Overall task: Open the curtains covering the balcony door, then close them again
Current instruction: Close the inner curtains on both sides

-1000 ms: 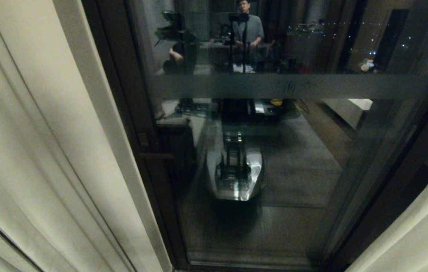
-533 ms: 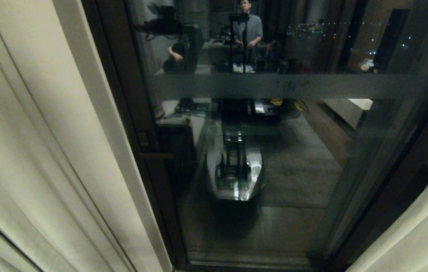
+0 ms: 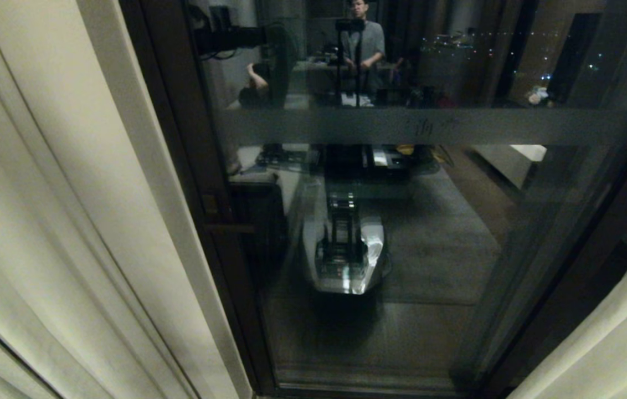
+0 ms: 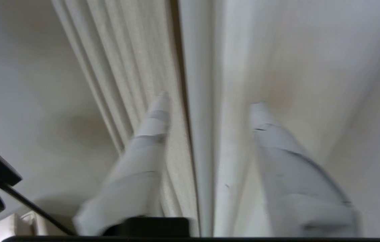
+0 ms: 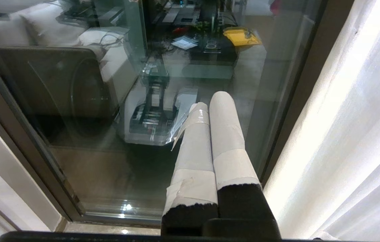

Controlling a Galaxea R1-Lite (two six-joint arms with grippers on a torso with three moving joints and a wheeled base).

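Now left claw [image 4: 206,104] spread before the curtains [image 4: 136,67], right claw [image 5: 211,101] pressed together.

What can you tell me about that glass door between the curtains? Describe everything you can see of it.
The balcony door is a tall glass pane in a dark brown-black frame, shut as far as can be seen. A frosted horizontal band crosses the glass. The pane mirrors the room: the robot's pale base, furniture and a standing person. Cream curtains hang drawn aside, the left curtain against the frame's edge, the right curtain at the far corner, leaving the pane uncovered. Nothing touches the glass.
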